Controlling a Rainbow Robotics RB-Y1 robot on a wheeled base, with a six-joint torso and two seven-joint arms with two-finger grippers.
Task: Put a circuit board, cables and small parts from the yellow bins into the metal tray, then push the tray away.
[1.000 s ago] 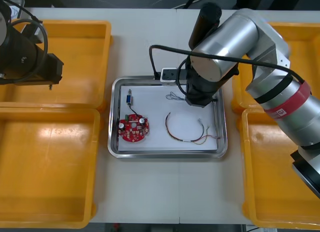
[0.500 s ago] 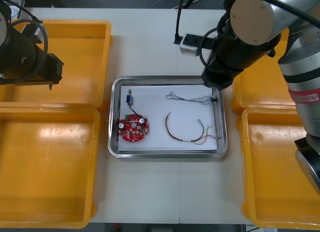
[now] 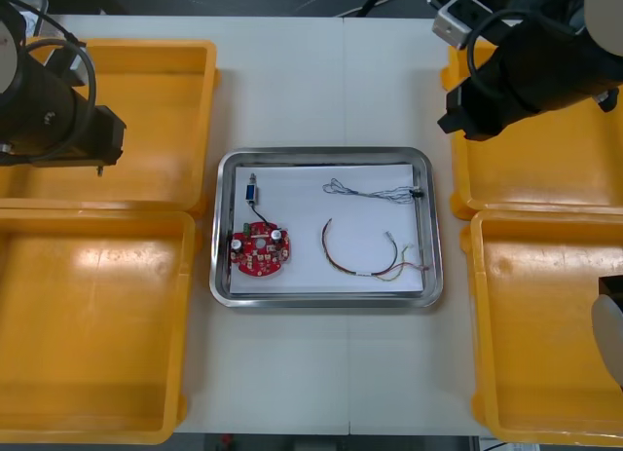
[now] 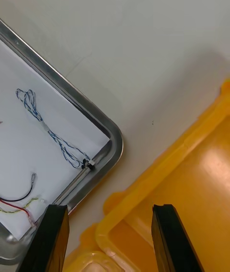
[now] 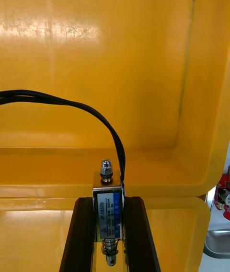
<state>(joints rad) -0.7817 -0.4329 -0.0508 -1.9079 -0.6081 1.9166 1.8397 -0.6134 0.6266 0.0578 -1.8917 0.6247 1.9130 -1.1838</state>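
Observation:
The metal tray, white inside, holds a round red circuit board, a small metal part, a twisted blue and white cable and a red and yellow cable. My left gripper hangs over the far left yellow bin, shut on a small metal part that trails a black cable. My right gripper is open with nothing between its fingers, above the rim of the far right bin, just off the tray's corner. The blue and white cable lies inside that corner.
The left arm sits over the far left bin; the right arm is above the far right bin. The near bins flank the tray. Bare table lies beyond and before the tray.
My right arm has drawn back from the tray toward the far right bin, leaving the blue and white cable lying in the tray. The left arm has stayed put.

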